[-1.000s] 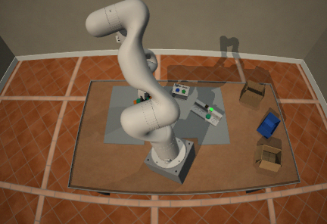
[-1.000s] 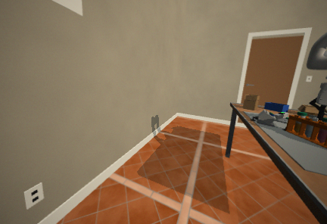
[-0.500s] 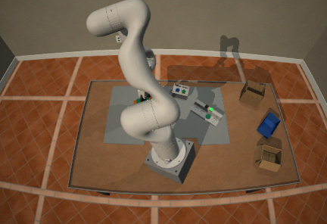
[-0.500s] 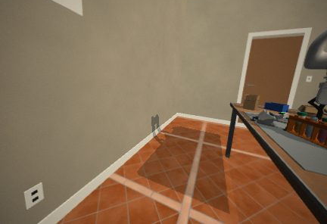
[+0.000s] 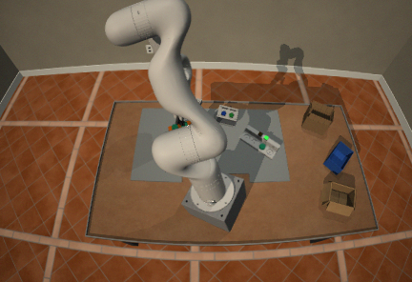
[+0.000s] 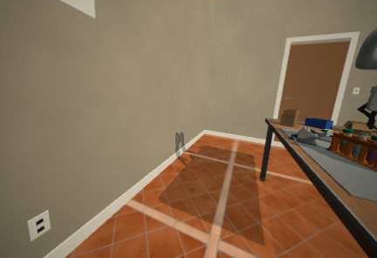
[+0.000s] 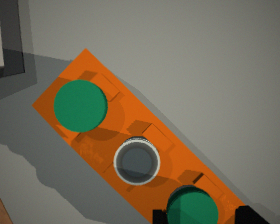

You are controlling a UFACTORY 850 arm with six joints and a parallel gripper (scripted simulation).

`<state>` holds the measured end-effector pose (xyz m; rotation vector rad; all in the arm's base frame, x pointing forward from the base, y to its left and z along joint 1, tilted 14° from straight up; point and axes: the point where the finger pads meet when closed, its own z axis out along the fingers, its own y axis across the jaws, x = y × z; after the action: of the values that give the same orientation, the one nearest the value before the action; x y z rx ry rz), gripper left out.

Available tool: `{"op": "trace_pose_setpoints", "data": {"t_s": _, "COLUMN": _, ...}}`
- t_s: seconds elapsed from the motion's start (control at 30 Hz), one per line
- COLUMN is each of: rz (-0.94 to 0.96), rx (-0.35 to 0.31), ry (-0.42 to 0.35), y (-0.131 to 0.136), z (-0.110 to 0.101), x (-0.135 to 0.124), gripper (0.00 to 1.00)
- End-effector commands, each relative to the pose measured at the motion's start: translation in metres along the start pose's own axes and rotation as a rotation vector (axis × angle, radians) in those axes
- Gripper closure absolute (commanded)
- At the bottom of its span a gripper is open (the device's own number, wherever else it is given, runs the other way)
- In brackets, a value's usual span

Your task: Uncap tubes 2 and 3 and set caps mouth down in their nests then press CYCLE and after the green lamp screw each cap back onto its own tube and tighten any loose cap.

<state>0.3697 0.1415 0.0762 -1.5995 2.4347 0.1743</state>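
In the wrist view the orange decapping station [image 7: 156,137] runs diagonally. One tube at its upper left wears a green cap [image 7: 80,105]. The middle tube [image 7: 137,162] is open and has no cap. A second green cap [image 7: 192,210] sits on the tube at the bottom edge. My gripper [image 7: 201,217] straddles this cap with its dark fingers a little apart from its sides, so it is open. In the top view the arm hides most of the station [image 5: 177,127]. The cap tray [image 5: 253,136] shows its green lamp [image 5: 266,138] lit and a green cap [image 5: 263,148] in a nest.
The key housing [image 5: 227,114] with the blue and green keys stands behind the cap tray. Two cardboard boxes [image 5: 319,117] [image 5: 339,198] and a blue bin [image 5: 339,158] sit at the table's right side. The station also shows in the exterior view [image 6: 355,147].
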Motion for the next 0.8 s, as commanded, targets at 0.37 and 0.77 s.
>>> {"op": "trace_pose_setpoints", "data": {"t_s": 0.37, "rz": -0.415, "rx": -0.018, "ry": 0.002, "y": -0.011, "z": -0.008, "x": 0.04, "gripper": 0.54}}
{"op": "trace_pose_setpoints", "data": {"t_s": 0.77, "rz": -0.915, "rx": -0.019, "ry": -0.003, "y": -0.024, "z": -0.008, "x": 0.088, "gripper": 0.54}}
